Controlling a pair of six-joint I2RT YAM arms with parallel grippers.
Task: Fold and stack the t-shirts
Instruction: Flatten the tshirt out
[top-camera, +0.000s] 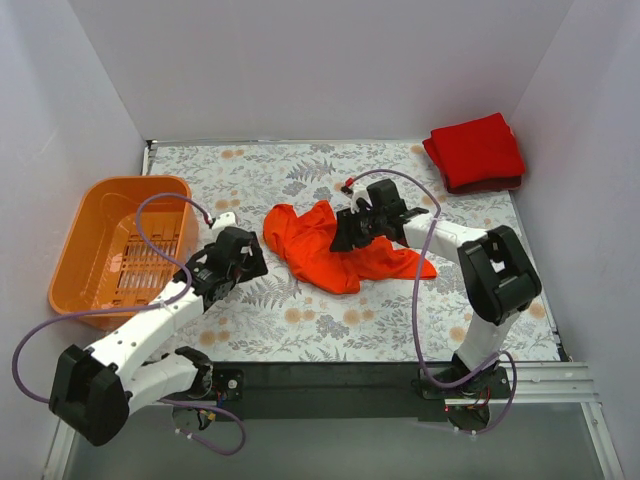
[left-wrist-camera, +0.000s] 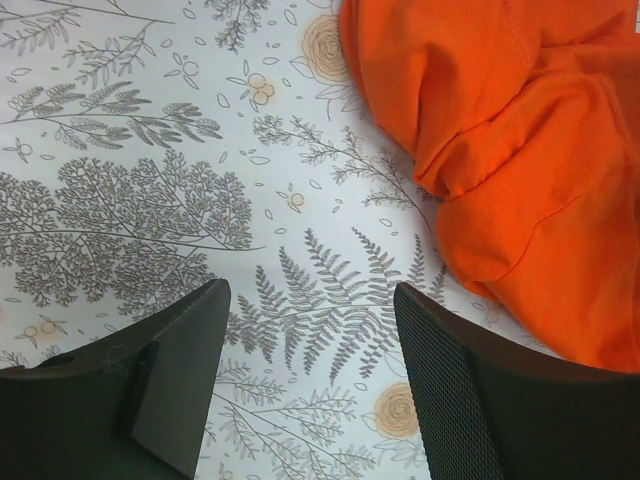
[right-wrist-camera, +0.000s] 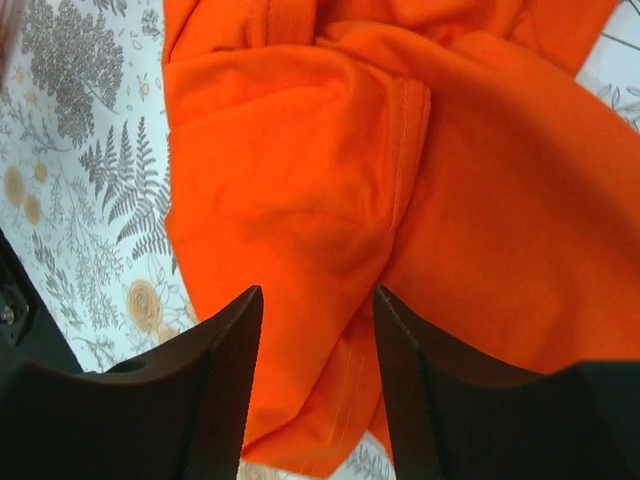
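Note:
A crumpled bright orange-red t-shirt lies in the middle of the fern-patterned table. A deeper red t-shirt sits folded at the far right corner. My right gripper is above the orange-red shirt's upper middle. Its jaws stand apart with nothing between them. My left gripper hovers open over bare table just left of the shirt's edge, nothing between its fingers.
An orange plastic basket stands at the left side of the table, beside the left arm. White walls close in the back and both sides. A dark strip runs along the table's near edge by the arm bases.

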